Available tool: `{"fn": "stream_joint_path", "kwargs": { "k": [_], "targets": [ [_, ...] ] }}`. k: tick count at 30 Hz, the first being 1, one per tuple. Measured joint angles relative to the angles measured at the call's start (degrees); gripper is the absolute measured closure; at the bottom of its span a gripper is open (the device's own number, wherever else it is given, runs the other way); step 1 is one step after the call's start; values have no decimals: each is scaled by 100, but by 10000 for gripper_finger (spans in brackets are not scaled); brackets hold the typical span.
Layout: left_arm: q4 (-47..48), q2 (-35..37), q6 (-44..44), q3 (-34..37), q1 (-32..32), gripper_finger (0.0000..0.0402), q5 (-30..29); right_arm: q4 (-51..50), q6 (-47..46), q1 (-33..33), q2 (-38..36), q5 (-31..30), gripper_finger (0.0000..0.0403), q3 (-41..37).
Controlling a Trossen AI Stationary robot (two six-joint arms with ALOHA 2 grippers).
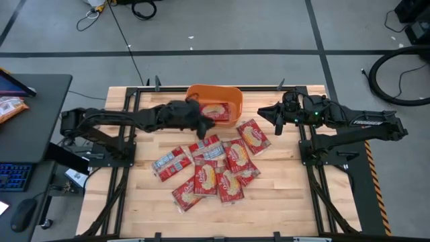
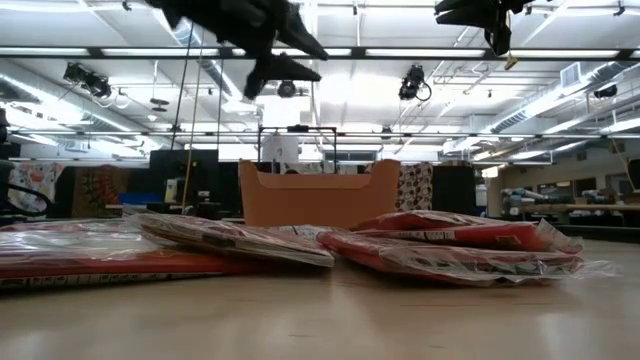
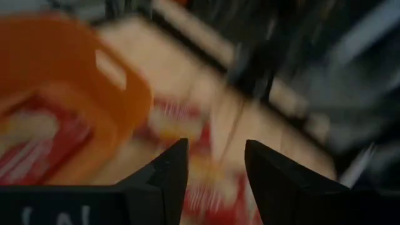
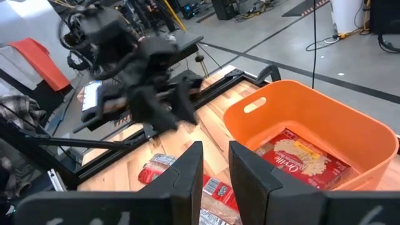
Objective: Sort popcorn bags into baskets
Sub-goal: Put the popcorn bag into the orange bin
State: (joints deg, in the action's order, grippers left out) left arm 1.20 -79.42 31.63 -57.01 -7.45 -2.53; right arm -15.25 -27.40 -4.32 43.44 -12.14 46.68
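Wooden planks make the table [image 1: 282,202], which sits in a dark metal frame, and it is the biggest thing here. On its far edge, near the middle, stands the orange basket [image 1: 232,101], a tub with rounded corners and a cut-out handle. One popcorn bag [image 1: 215,111] already lies flat inside it; from the right wrist view I can read its red and cream face clearly [image 4: 306,164].

Both arms are dark and long. The left arm reaches in from the left side, and the left gripper [image 1: 200,128] hangs just beside the near left corner of the basket, above the top of the pile. Its fingers [image 3: 167,175] stand apart with a gap between them and hold nothing. The right arm comes from the right side, and the right gripper [image 1: 263,113] hovers near the right side of the basket, above the table and away from the pile. Its fingers [image 4: 187,172] are also parted, with nothing between them.

The loose popcorn bags [image 1: 215,168] lie in a heap in the middle of the table, in front of the basket, many overlapping each other. One bag [image 1: 254,136] lies at the right upper edge of the heap, closest to the right gripper. From the low view the bags [image 2: 450,250] look flat and shiny, with the basket [image 2: 320,195] behind them.
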Motion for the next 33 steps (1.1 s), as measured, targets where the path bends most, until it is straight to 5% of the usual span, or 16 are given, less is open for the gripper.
{"fn": "stream_joint_path", "kwargs": {
  "k": [4, 11, 18, 23, 26, 33],
  "targets": [
    [1831, -43, -271, -579, 414, 241, 267, -2, 6, 0, 0, 0, 321, 0],
    [3365, -41, 357, -643, 1195, 241, 1127, -65, 53, 0, 0, -2, 321, 0],
    [4647, -41, 1020, -641, 1957, 241, 1058, -138, 59, 0, 0, -4, 321, 0],
    [5626, -41, 1232, -640, 2399, 242, 409, -140, 59, 0, 4, -4, 321, 0],
    [5959, -39, 1225, -599, 2444, 242, 386, -138, 61, 0, 7, -7, 321, 0],
    [5143, 144, 1465, 608, 2211, 242, 740, -128, 60, 0, 7, -9, 321, 0]
  ]
}}
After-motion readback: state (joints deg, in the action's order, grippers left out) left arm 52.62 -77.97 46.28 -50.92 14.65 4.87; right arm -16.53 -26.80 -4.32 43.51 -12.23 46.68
